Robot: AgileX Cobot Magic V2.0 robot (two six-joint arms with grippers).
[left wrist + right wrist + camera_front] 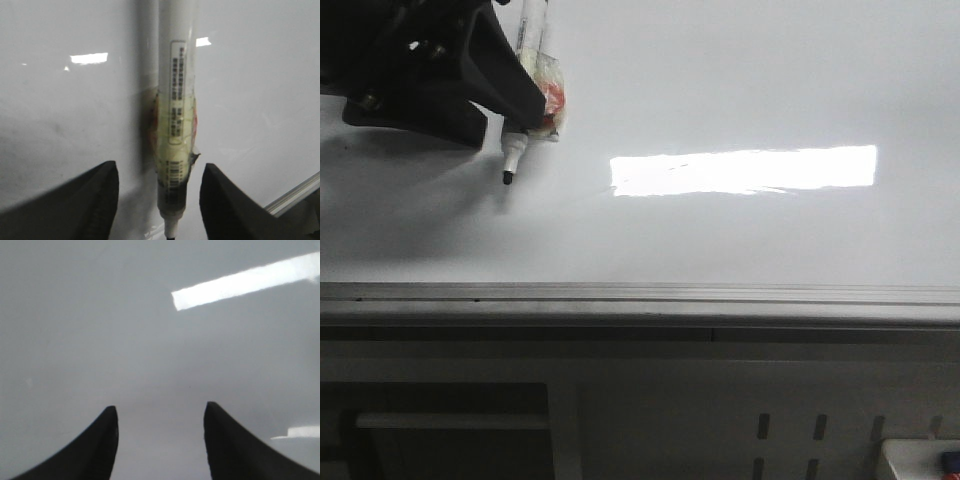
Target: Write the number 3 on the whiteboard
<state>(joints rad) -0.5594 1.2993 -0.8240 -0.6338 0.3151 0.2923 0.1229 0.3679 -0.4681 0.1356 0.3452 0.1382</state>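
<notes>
The whiteboard (pixel 740 80) is glossy and blank; no number 3 shows on it. A white marker (pixel 520 150) with yellowish and red tape round its barrel lies at the board's far left, its uncapped black tip pointing towards the near edge. My left gripper (pixel 525 115) is over it. In the left wrist view the marker (pixel 175 125) sits between the two black fingers (pixel 95 200), with a gap on each side, so the left gripper (pixel 159 172) is open. My right gripper (pixel 161 412) is open and empty over bare board (pixel 125 315); it is out of the front view.
A bright rectangular light reflection (pixel 745 170) lies mid-board. The grey metal edge rail (pixel 640 295) runs along the board's near side. Below it is a grey perforated panel (pixel 790 430) and a white box (pixel 920 460) at the lower right.
</notes>
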